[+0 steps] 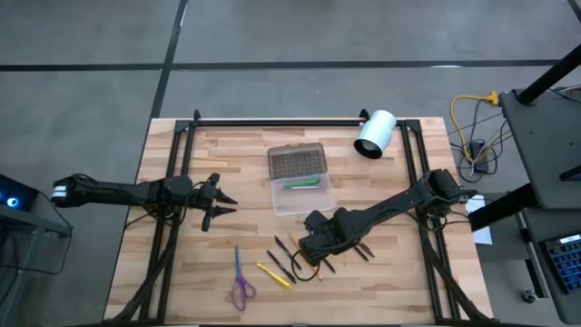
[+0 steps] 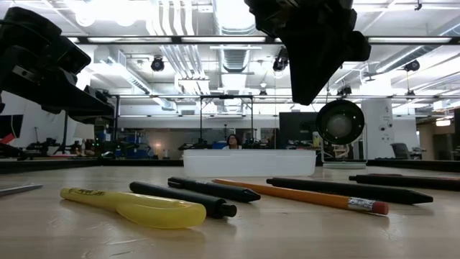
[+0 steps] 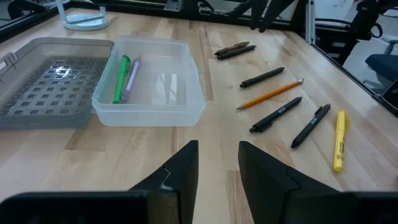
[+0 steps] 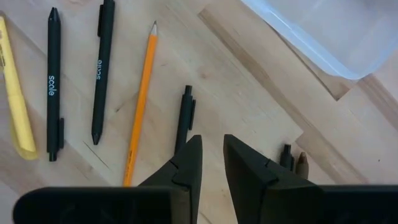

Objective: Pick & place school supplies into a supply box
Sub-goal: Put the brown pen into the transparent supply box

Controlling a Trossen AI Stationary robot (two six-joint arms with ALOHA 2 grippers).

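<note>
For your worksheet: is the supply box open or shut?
Open: the supply box shows a green pen inside, its grey lid lying flat alongside.

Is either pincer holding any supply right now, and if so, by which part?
Nothing is held. The right pincer hangs open over the black pen; the left pincer waits open, apart from the supply box.

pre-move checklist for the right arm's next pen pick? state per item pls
1. Right gripper open, empty: ok.
2. Right gripper above a black pen, one finger over it, pen not between the fingers: not ok.
3. Orange pencil close beside that pen, may get caught: not ok.
4. Supply box open, lid folded back: ok.
5. Room in box, only a green pen and purple one inside: ok.
6. Left gripper away from the box: ok.
</note>
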